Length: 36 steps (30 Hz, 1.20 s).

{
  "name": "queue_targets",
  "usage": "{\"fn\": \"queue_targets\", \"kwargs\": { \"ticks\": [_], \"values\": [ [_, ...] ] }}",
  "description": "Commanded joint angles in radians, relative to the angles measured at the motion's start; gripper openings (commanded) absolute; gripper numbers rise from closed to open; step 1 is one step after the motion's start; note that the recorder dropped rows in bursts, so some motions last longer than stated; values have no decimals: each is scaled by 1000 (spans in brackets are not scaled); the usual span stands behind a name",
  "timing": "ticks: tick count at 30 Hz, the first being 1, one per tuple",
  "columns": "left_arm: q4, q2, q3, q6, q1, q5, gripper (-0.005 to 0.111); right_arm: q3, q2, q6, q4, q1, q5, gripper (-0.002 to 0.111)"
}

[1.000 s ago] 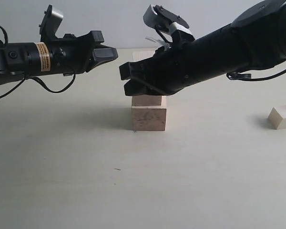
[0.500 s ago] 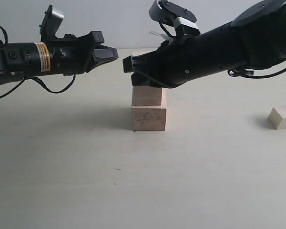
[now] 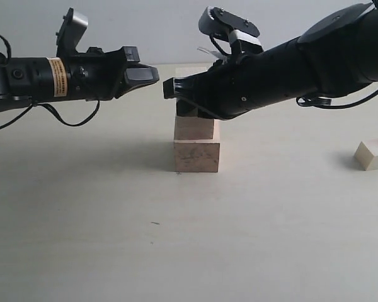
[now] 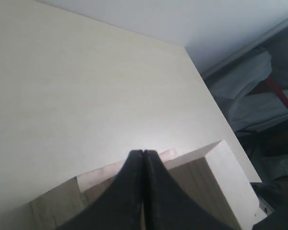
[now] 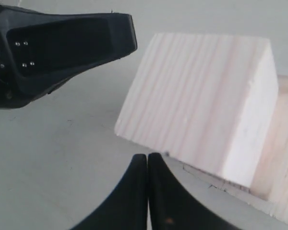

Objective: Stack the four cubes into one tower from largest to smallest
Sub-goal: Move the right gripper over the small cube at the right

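The largest cube [image 3: 196, 156] sits on the table with a smaller cube [image 3: 194, 128] stacked on it; the right wrist view shows that upper cube [image 5: 201, 105] on the wide one [image 5: 278, 158]. Out at the right lies the smallest cube [image 3: 372, 154]. A further pale block [image 3: 190, 72] peeks out behind the arms. My right gripper [image 3: 168, 89] hovers close by the stack's upper cube, shut and empty [image 5: 147, 156]. My left gripper [image 3: 156, 75] hangs shut and empty left of it, over wooden cubes [image 4: 206, 187] in its own view [image 4: 143, 152].
The pale table [image 3: 82, 220] stretches wide in front of and beside the stack. Its far edge [image 3: 113, 65] runs behind the arms. Dark clutter [image 4: 269, 120] lies beyond the table edge in the left wrist view.
My right gripper has shifted a little at about the same height, close by the upper cube. The left gripper has edged slightly to the right. The cubes have not moved.
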<state>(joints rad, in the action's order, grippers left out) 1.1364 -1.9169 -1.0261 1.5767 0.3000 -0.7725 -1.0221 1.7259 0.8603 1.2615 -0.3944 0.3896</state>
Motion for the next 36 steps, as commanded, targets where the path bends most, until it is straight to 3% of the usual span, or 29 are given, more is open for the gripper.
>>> {"fn": "queue_targets", "kwargs": {
  "ticks": [1, 7, 13, 17, 19, 20, 22, 23, 25, 27, 28, 31, 35, 36],
  "values": [
    [5, -2, 0, -6, 23, -15, 0, -5, -1, 9, 5, -2, -30, 0],
    [-18, -2, 0, -6, 24, -9, 0, -9, -1, 9, 5, -2, -43, 0],
    [-33, -2, 0, -30, 17, 3, 0, -9, -23, 9, -9, -2, 62, 0],
    [-109, 12, 0, -28, -77, 23, 0, -9, -108, -87, -120, -2, 66, 0],
    [-132, 27, 0, -18, -125, 43, 0, -9, -156, -202, -268, -2, 85, 0],
    [-132, 53, 0, 4, -194, 76, 0, -9, -208, -366, -489, -2, 132, 0],
    [-127, 97, 13, 13, -261, 163, 0, -9, -249, -619, -856, -2, 201, 0],
    [-127, 147, 33, 13, -314, 263, 0, -9, -273, -860, -1138, 1, 291, 0],
    [-128, 209, 68, -2, -361, 380, 0, -9, -281, -1011, -1308, 24, 377, 0],
    [-128, 298, 126, -39, -413, 497, 0, -9, -281, -1016, -1355, 85, 435, 0],
    [-128, 373, 181, -67, -448, 547, 0, -9, -270, -964, -1327, 169, 472, 0],
    [-130, 673, 326, -182, -546, 552, 0, -9, -186, -792, -1261, 368, 597, 0],
    [-128, 869, 415, -263, -553, 525, 0, -9, -144, -757, -1261, 442, 625, 0],
    [-130, 942, 467, -259, -553, 466, 0, -9, -144, -755, -1261, 442, 598, 0]
  ]
}}
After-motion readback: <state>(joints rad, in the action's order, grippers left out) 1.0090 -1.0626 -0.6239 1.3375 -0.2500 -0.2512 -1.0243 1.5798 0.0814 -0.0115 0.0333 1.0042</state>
